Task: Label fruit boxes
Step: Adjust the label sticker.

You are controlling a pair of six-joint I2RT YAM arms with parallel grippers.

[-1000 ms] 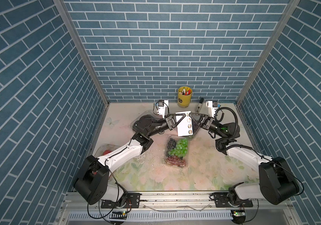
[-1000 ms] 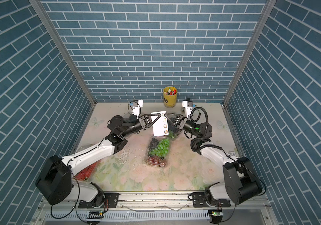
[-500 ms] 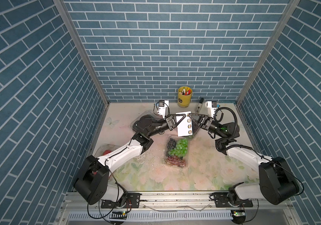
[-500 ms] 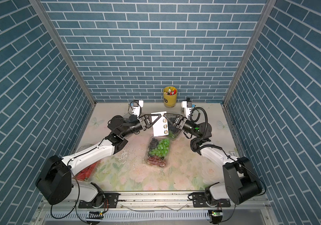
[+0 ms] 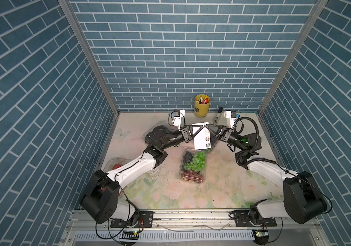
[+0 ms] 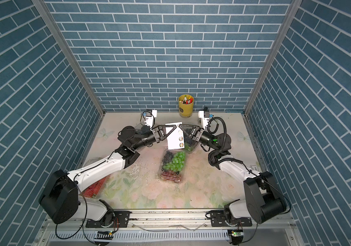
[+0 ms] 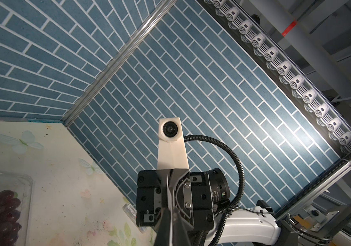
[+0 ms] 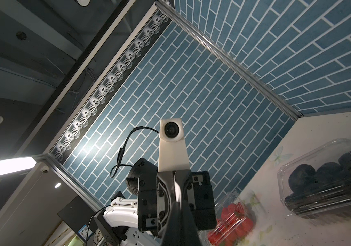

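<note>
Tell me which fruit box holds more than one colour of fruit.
The central box: green, dark and red grapes together. The strawberry box, black-berry box and purple-grape box each show one colour.

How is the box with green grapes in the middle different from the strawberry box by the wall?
The mixed grape box shows green, dark and red grapes; the strawberry box shows only red fruit. The mixed grape box lies in the open in the middle of the table; the strawberry box sits at the edge, partly hidden under the left arm. Both are clear plastic boxes resting on the table.
</note>
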